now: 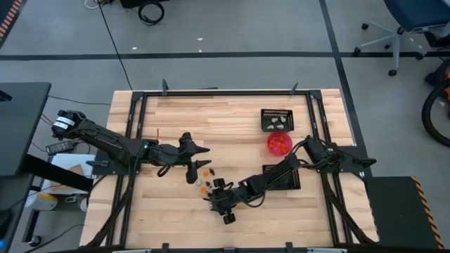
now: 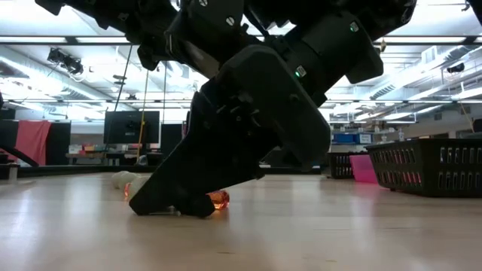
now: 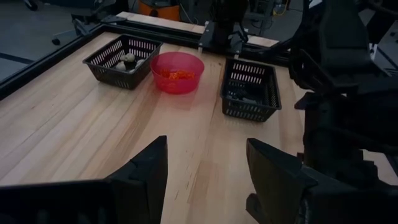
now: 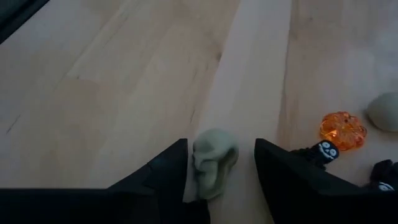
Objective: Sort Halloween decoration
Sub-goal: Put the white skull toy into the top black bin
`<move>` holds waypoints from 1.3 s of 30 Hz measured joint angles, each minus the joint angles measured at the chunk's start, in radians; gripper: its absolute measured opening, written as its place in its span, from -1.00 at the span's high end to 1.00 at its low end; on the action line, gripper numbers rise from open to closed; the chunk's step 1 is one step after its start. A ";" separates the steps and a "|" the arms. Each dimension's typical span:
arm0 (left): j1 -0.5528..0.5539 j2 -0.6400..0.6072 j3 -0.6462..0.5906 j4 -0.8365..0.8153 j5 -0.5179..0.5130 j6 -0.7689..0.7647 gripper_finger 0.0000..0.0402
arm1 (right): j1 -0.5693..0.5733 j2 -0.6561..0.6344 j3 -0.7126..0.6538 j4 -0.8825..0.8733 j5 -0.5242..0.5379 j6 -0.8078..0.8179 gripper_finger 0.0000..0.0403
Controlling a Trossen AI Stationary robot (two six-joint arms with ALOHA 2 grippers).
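Note:
The Halloween decoration lies as tiny trinkets on the wooden table point(image 1: 162, 218), near its middle. A pale skull point(image 4: 214, 162) sits on the wood between the fingers of my right gripper point(image 4: 219, 180), which is open and low over it, a finger on either side with small gaps showing. Beside it lie an orange pumpkin point(image 4: 343, 129), a black trinket point(image 4: 323, 152) and another pale one point(image 4: 384, 111). In the low view my right gripper point(image 2: 172, 209) reaches the table top beside an orange trinket point(image 2: 218, 199). My left gripper point(image 1: 199, 160) hangs open above the table, holding nothing.
At the far right stand a black mesh tray point(image 1: 276, 119) with pale trinkets, a pink-red bowl point(image 1: 279, 143) with orange ones, and a second mesh tray point(image 1: 285, 177) partly under my right arm. A black frame point(image 1: 133, 140) runs around the table.

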 joint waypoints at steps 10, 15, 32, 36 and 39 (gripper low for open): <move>0.000 0.000 0.000 0.001 0.000 0.000 0.04 | -0.001 -0.001 -0.001 -0.013 -0.001 -0.001 0.30; 0.000 0.000 0.000 0.001 0.000 0.002 0.04 | -0.001 -0.004 -0.003 -0.015 -0.011 -0.003 0.43; 0.000 0.000 0.000 -0.005 0.000 0.016 0.04 | -0.007 -0.107 -0.009 -0.263 0.111 -0.015 0.45; 0.000 0.000 0.000 -0.005 0.000 0.016 0.04 | -0.007 -0.123 -0.008 -0.302 0.144 -0.012 0.45; 0.000 0.000 0.000 -0.006 0.000 0.016 0.04 | -0.006 -0.128 -0.008 -0.342 0.169 -0.011 0.45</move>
